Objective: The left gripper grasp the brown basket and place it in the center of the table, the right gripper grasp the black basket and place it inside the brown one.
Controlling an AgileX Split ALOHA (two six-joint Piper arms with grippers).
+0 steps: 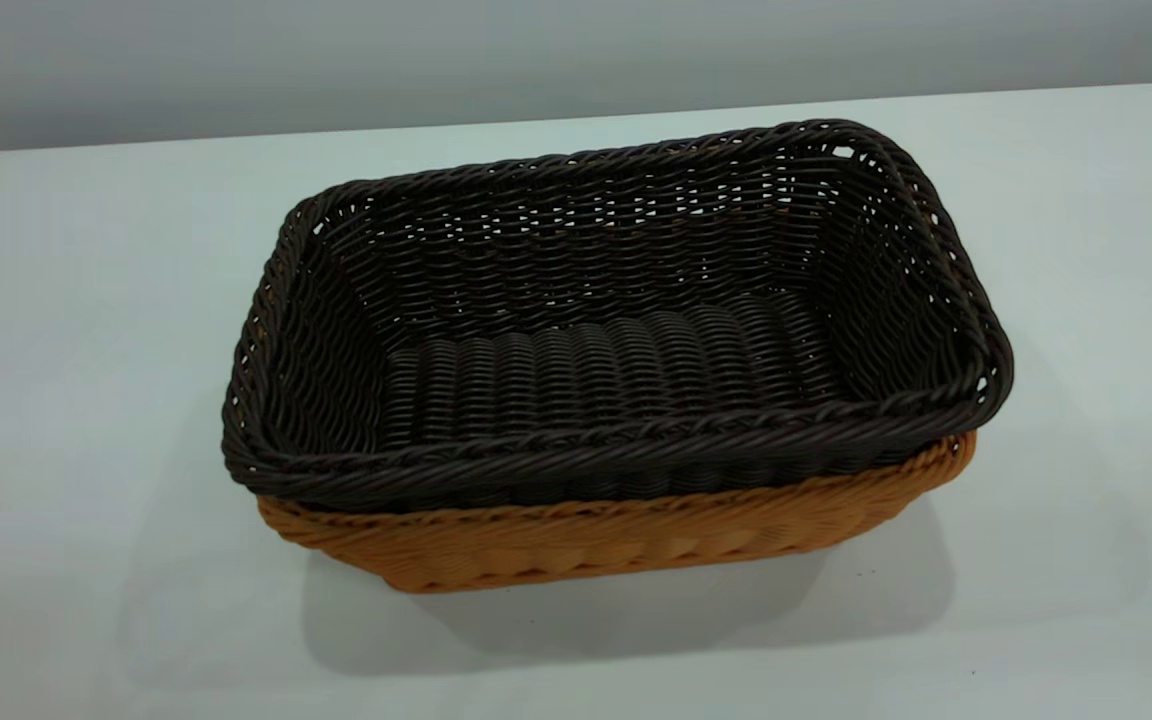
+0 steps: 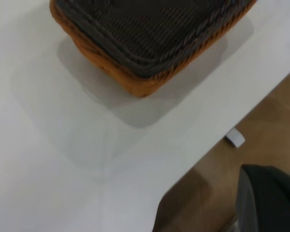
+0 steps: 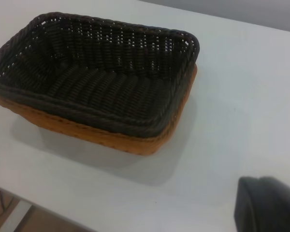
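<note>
Black basket (image 1: 616, 330) sits nested inside brown basket (image 1: 626, 540), mid-frame on table (image 1: 86, 300) in the exterior view. No grippers visible there; finger state can't tell.

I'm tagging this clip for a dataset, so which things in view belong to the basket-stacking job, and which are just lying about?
Belonging to the job:
- black basket, nested inside the brown one
- brown basket, underneath, on the table
- table

Just lying about:
- small white object on the brown floor beyond the table edge, left wrist view

Neither gripper's fingers are in the exterior view.
</note>
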